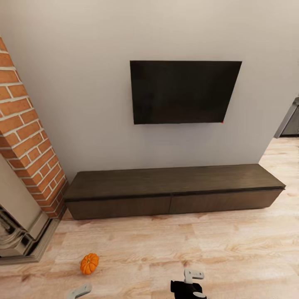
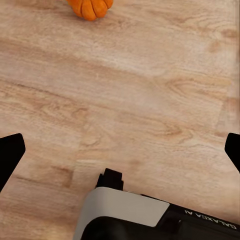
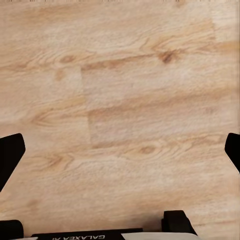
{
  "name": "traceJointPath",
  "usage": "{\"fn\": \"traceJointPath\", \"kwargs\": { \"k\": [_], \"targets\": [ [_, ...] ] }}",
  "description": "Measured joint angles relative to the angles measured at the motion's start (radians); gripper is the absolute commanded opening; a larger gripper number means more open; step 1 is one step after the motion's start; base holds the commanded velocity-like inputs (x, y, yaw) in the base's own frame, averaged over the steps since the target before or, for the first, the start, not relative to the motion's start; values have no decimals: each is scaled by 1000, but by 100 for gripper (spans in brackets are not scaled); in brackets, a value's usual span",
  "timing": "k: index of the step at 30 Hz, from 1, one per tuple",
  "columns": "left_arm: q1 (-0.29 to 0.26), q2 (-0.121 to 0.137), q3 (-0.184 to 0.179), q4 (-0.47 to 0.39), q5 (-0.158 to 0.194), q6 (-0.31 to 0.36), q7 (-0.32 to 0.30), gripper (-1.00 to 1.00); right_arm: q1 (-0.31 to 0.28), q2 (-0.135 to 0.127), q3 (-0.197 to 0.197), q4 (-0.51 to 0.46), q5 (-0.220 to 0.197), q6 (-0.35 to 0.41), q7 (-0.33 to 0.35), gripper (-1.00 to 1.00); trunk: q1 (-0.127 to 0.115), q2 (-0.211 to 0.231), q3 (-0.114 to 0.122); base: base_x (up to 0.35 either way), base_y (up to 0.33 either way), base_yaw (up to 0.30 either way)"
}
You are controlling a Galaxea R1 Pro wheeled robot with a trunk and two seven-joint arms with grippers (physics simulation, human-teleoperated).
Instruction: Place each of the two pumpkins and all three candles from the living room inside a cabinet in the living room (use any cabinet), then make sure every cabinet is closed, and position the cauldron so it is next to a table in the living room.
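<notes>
Lettering turned up on the robot alone: upside-down white capitals reading "GALAXEA AI" ran along the black-and-grey rounded base shell (image 2: 150,217) in the left wrist view. The same "GALAXEA AI", inverted too, sat on the black strip of base edge (image 3: 85,234) in the right wrist view.
</notes>
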Motion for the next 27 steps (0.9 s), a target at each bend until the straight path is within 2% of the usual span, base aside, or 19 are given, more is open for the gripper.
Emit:
{"fn": "traceJointPath", "kwargs": {
  "k": [15, 27],
  "targets": [
    [0, 0, 1, 0, 0, 0, 0, 100, 0, 0, 2, 1, 4, -1, -1, 100, 0, 0, 0, 115, -90, -3],
    [0, 0, 4, 0, 1, 0, 0, 100, 0, 0, 1, 1, 2, 0, 0, 100, 0, 0, 0, 38, 24, 0]
  ]
}}
